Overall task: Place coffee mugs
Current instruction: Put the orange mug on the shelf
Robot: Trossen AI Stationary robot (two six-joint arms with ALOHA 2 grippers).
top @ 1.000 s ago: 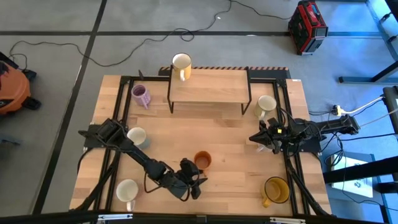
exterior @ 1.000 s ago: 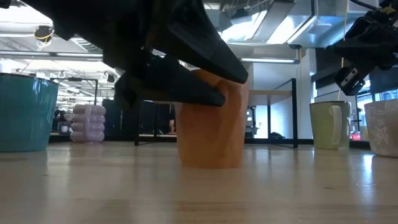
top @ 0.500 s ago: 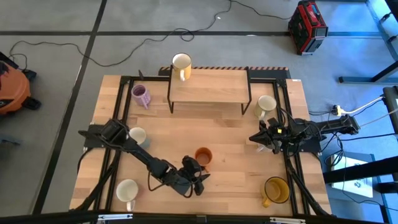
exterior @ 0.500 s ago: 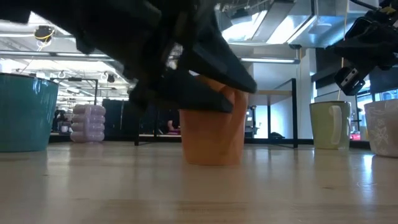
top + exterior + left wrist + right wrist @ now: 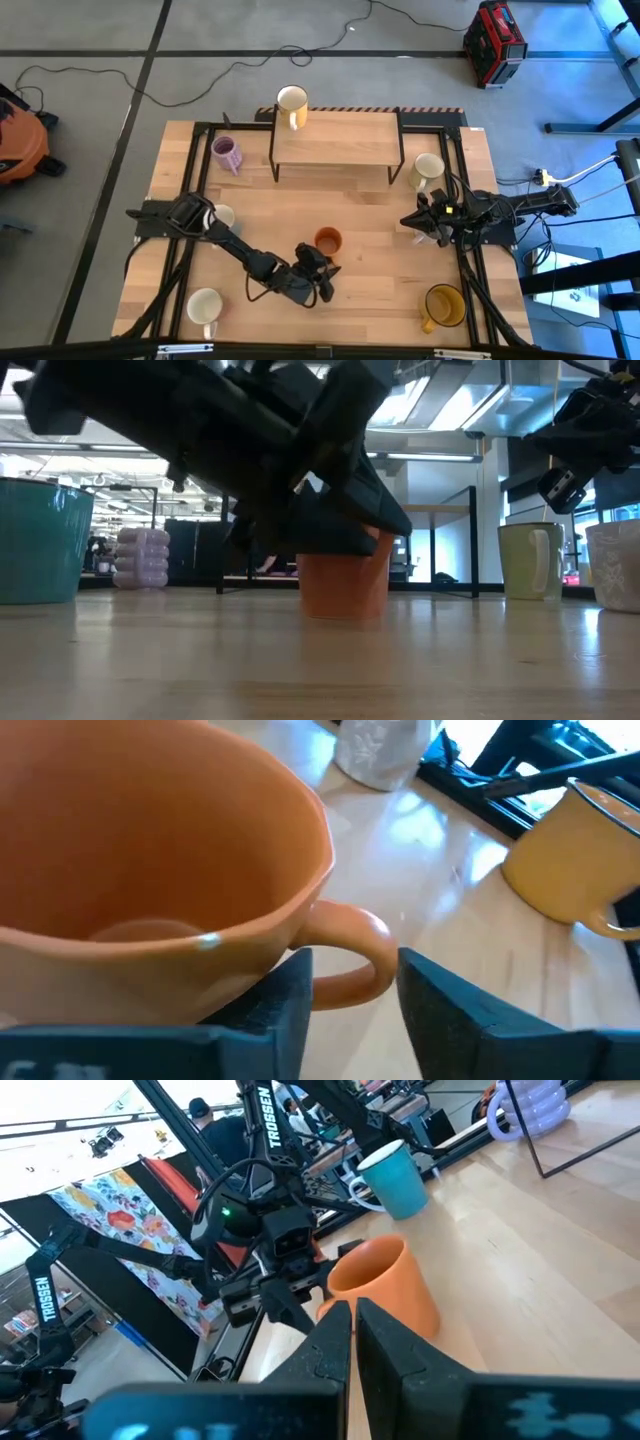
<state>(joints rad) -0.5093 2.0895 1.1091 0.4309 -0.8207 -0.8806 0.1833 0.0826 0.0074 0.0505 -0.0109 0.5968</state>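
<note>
The orange mug (image 5: 327, 240) stands upright on its base in the middle of the table. My left gripper (image 5: 321, 262) is at its near side, open, with the mug's handle (image 5: 352, 960) between its two fingers. My right gripper (image 5: 414, 222) waits shut at the table's right side, above the wood; its own wrist view shows its fingers (image 5: 353, 1315) closed together. Other mugs stand about: lilac (image 5: 226, 153), cream (image 5: 428, 170), amber-yellow (image 5: 444, 305), white (image 5: 204, 305), pale blue (image 5: 221, 217), and one (image 5: 292, 103) on the wooden shelf (image 5: 335, 140). My left gripper comes at the orange mug from the table's near side, slanting slightly down. One finger (image 5: 290, 988) lies against the mug's wall beside the handle's root (image 5: 318, 925). The other finger (image 5: 435, 1005) stands just off the handle's outer bow. The mug stays upright on the table.
The raised wooden shelf stands at the far middle, with black frame rails (image 5: 200, 150) along the table's left and right sides. The amber-yellow mug (image 5: 565, 860) stands near the front right. Bare wood lies between the orange mug and the shelf.
My left gripper has moved toward the table's far edge and a little down, in against the orange mug. The mug has slid upright along the table toward the far edge.
</note>
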